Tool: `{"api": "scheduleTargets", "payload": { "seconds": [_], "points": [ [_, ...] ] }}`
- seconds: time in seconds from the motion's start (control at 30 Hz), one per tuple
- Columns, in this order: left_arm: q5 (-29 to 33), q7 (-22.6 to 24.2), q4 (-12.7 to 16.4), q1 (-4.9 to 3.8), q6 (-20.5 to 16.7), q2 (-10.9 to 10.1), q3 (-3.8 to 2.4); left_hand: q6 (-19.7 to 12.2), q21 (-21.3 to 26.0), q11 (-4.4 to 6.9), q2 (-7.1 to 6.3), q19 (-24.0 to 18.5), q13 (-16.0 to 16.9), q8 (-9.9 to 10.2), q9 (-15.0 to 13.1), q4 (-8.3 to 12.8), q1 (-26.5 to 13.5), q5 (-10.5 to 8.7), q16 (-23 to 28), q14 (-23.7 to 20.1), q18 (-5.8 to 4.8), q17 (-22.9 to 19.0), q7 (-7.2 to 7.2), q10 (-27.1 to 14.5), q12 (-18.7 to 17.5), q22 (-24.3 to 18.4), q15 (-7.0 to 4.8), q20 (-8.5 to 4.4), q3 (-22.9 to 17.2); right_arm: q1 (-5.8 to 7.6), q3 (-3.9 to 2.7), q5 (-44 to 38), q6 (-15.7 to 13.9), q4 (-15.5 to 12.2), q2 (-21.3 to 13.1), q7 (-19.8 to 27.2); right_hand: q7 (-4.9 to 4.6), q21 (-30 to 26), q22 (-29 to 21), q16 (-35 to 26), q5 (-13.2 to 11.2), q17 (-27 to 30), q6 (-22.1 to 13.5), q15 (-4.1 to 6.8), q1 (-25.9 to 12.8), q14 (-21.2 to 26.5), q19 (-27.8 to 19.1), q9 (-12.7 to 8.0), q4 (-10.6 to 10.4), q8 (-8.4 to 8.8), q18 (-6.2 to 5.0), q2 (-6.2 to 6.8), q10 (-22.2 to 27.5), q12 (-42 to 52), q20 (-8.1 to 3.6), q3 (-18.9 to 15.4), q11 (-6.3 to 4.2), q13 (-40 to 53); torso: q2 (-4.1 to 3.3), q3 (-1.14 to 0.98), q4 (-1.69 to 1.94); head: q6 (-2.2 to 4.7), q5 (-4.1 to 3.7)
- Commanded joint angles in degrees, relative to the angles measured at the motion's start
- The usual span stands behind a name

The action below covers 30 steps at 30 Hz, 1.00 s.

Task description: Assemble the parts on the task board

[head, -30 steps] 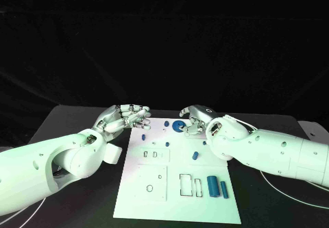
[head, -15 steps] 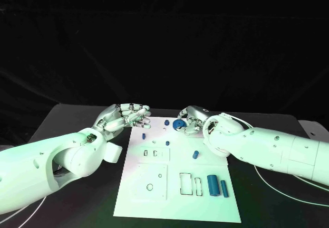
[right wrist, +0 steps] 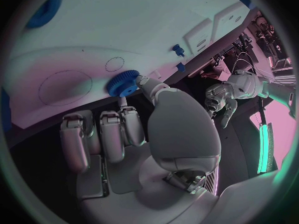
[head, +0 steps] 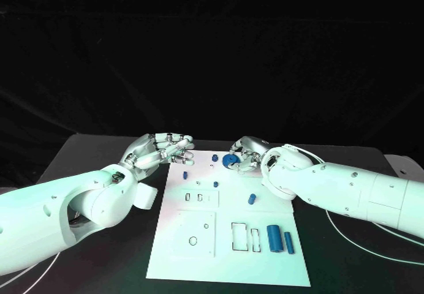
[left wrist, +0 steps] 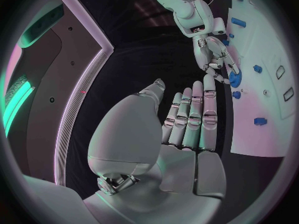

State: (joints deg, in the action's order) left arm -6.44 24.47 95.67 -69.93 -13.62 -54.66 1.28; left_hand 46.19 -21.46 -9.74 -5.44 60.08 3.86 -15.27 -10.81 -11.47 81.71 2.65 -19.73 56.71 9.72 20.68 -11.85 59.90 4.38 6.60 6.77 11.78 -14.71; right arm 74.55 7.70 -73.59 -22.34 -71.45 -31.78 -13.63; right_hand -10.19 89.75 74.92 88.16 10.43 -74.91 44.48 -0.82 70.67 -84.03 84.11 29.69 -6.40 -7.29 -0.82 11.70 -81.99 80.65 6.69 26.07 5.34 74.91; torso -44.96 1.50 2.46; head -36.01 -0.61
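The right hand (head: pixel 248 151) pinches a blue gear (head: pixel 230 161) at the task board's (head: pixel 225 257) far end, apparently seating it; next, pressing it home. The left hand (head: pixel 162 151) hovers empty, fingers loosely apart.

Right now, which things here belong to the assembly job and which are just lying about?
Job: task board; blue gear, touched by the right hand; two blue cylinders; small blue parts on the board.

Lying about: white cable on the black table; left hand holds nothing.
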Motion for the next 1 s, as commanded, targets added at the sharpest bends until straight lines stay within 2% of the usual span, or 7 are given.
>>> {"api": "scheduleTargets", "payload": {
  "seconds": [0.03, 0.23, 0.33, 0.4, 0.5, 0.77, 1.0],
  "points": [
    [0.16, 0.30, 0.05, -0.04, 1.10, 0.17, -0.04, 0.03, 0.18, -0.29, 0.57, -0.21, 0.09, 0.14, 0.10, 0.05, 0.18, 0.24, 0.34, -0.26, 0.65, 0.07, -1.61, 0.06, -0.38, -0.09, 0.04, 0.00, -0.31, -0.08, 0.06, 0.97, 1.78, 0.41, 0.35, 0.29, -0.02, 0.25, 15.08, 0.30, 0.42, -11.49, 0.59, -0.18, 0.19, -5.12, 5.89, -0.01, -0.05, -0.27, 0.82, -0.65, -0.61, 0.47, 0.41, -0.11, -0.08, 6.89, -0.01, -0.01, 0.01, 0.00, 0.03],
    [0.16, 0.28, -0.01, -0.04, 1.19, 0.22, -0.03, 0.03, 0.18, -0.29, 0.57, -0.21, 0.09, 0.14, 0.10, 0.05, 0.18, 0.24, 0.34, -0.26, 0.65, 0.07, -1.61, 0.06, -0.38, -0.09, 0.04, 0.00, -0.31, -0.09, 0.06, 0.74, 1.78, 0.90, 0.55, 0.21, -0.02, 0.25, 15.08, 0.35, 0.55, -11.59, 1.35, -0.18, 0.60, -5.14, 5.89, 0.08, 0.02, -0.55, 0.82, -1.10, -0.88, 0.79, 0.40, 0.10, -0.10, 7.15, 0.02, 0.00, 0.03, -0.08, 0.01],
    [0.16, 0.27, -0.03, -0.03, 1.20, 0.19, -0.03, 0.03, 0.18, -0.29, 0.57, -0.21, 0.09, 0.14, 0.10, 0.05, 0.18, 0.24, 0.34, -0.26, 0.65, 0.07, -1.61, 0.06, -0.38, -0.09, 0.04, 0.00, -0.31, -0.10, 0.07, 0.19, 1.79, 0.95, 0.52, 0.19, 0.09, 0.25, 15.08, 0.40, 0.45, -11.68, 3.28, -0.11, 1.19, -5.16, 5.89, 0.41, 0.26, -1.52, 0.82, -1.58, -1.30, 1.30, 0.35, 0.40, -0.18, 7.60, 0.01, 0.02, -0.08, -0.12, 0.06],
    [0.16, 0.27, -0.03, -0.03, 1.23, 0.20, -0.03, 0.03, 0.18, -0.29, 0.57, -0.21, 0.09, 0.14, 0.10, 0.05, 0.18, 0.24, 0.34, -0.26, 0.65, 0.07, -1.61, 0.06, -0.38, -0.09, 0.04, 0.00, -0.31, -0.11, 0.07, -0.19, 1.76, 0.91, 0.51, 0.18, 0.32, 0.25, 15.08, 0.49, -0.46, -11.89, 4.98, 0.05, 1.87, -5.21, 5.89, 0.75, 0.68, -2.51, 0.82, -2.04, -1.85, 1.96, 0.25, 0.80, -0.37, 8.19, 0.00, 0.02, -0.08, -0.13, 0.04],
    [0.16, 0.26, -0.04, -0.03, 1.27, 0.22, -0.03, 0.03, 0.18, -0.29, 0.57, -0.21, 0.09, 0.14, 0.10, 0.05, 0.18, 0.24, 0.34, -0.26, 0.65, 0.07, -1.61, 0.06, -0.38, -0.09, 0.04, 0.00, -0.31, -0.13, 0.07, -1.29, 1.69, 0.80, 0.43, 0.11, 0.63, 0.25, 15.08, 0.55, -2.16, -12.00, 5.88, 0.29, 2.78, -5.23, 5.89, 0.95, 1.40, -3.11, 0.82, -2.39, -1.99, 2.13, 0.03, 1.53, -0.66, 8.34, 0.01, 0.00, 0.00, -0.19, -0.01],
    [0.16, 0.20, -0.11, -0.03, 1.24, 0.18, -0.03, 0.10, 0.16, -0.28, 0.62, -0.22, 0.09, 0.21, 0.11, 0.06, 0.20, 0.24, 0.42, -0.28, 0.66, 0.30, -1.61, 0.11, -0.41, -0.11, 0.04, 0.00, -0.37, -0.16, 0.08, -3.81, 1.50, 0.55, -0.08, 0.00, 0.52, 0.25, 15.08, 0.54, -2.45, -11.97, 5.32, 0.30, 2.97, -5.23, 5.89, 0.82, 1.86, -2.84, 0.82, -1.73, -1.83, 1.95, -0.03, 1.59, -0.61, 8.18, 0.04, 0.00, -0.04, -0.29, 0.05],
    [0.16, 0.12, -0.14, -0.03, 1.27, 0.17, -0.03, 0.10, 0.16, -0.28, 0.62, -0.22, 0.09, 0.21, 0.11, 0.06, 0.20, 0.24, 0.42, -0.28, 0.66, 0.30, -1.61, 0.11, -0.41, -0.11, 0.04, 0.00, -0.37, -0.21, 0.08, -5.59, 1.67, 0.13, -0.49, 0.36, 0.11, 0.25, 15.08, 0.52, -2.88, -11.93, 3.12, -0.03, 2.64, -5.21, 5.89, 0.33, 2.15, -1.66, 0.82, -0.68, -1.21, 1.29, 0.19, 1.46, -0.23, 7.62, 0.02, -0.01, -0.05, -0.30, 0.06]
  ]
}}
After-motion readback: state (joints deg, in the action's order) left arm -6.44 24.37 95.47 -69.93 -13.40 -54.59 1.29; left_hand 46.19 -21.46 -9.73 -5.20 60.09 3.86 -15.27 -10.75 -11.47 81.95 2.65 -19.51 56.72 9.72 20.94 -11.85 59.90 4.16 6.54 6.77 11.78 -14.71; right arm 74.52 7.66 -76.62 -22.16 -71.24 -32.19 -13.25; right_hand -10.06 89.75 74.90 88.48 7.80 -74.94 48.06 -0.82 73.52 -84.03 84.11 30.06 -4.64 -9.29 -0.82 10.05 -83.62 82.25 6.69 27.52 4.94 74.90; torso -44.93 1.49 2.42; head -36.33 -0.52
